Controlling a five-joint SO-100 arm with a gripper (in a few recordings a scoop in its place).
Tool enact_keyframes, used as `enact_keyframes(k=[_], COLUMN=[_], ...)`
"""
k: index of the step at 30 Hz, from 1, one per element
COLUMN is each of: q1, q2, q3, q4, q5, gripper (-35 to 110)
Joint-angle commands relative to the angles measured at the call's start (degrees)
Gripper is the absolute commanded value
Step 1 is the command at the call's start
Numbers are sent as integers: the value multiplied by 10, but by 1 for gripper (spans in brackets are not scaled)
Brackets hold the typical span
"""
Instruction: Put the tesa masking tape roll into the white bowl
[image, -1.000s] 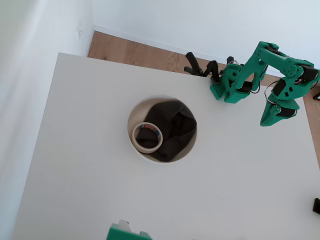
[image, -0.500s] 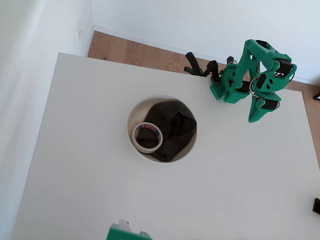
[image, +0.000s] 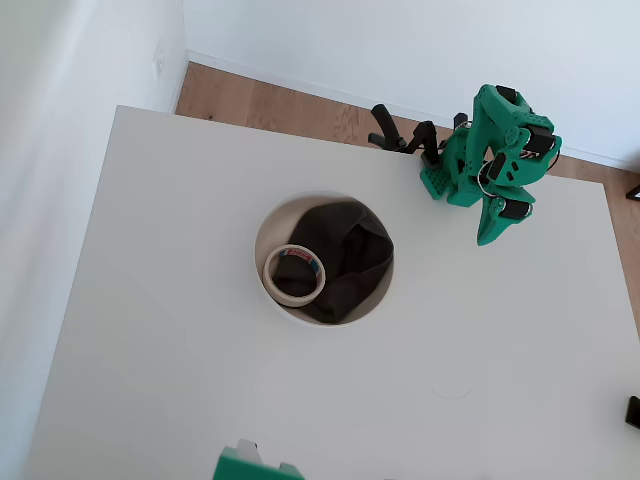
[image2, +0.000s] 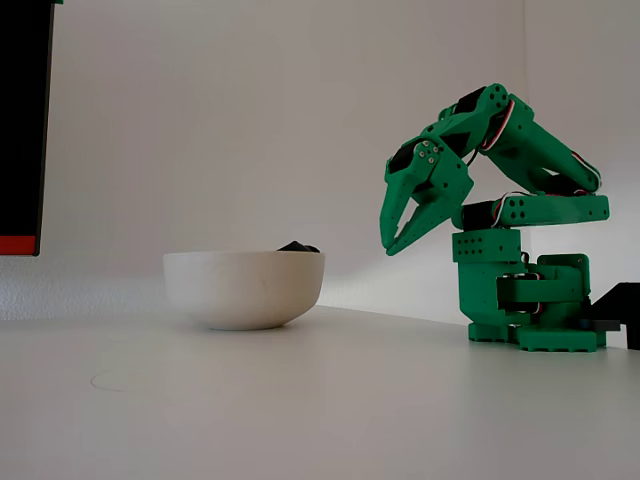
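Surface (image: 180, 380) white, carries all. White bowl (image: 268, 222) at its middle, landmark. Dark grey cloth (image: 350, 255) inside bowl, filling most of it. Green arm folded at base, well apart from bowl, toward far right edge in overhead view. Gripper (image2: 392, 240) points down, fingers narrow, nearly closed, holding nothing. Tesa masking tape roll (image: 294, 274) lies inside bowl on cloth, against left wall. Risk: little; roll rests on soft cloth, bump to bowl could shift it.

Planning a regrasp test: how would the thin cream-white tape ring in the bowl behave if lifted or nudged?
The thin cream-white tape ring is probably light and stiff. Lying flat on the dark grey cloth inside the white bowl, it would likely slide rather than roll.
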Motion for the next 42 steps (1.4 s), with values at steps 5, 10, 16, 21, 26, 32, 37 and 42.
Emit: enact_keyframes(k=[5, 10, 16, 21, 26, 32, 37, 42], q1=[18, 18, 16, 19, 19, 19, 19, 19], q2=[106, 106, 106, 106, 106, 106, 106, 106], q3=[61, 72, 100, 102, 102, 102, 102, 102], q4=[26, 24, 20, 22, 23, 23, 23, 23], q5=[-9, -5, -10, -9, -8, -8, -8, -8], gripper=[-8, -8, -8, -8, -8, -6, -8, -8])
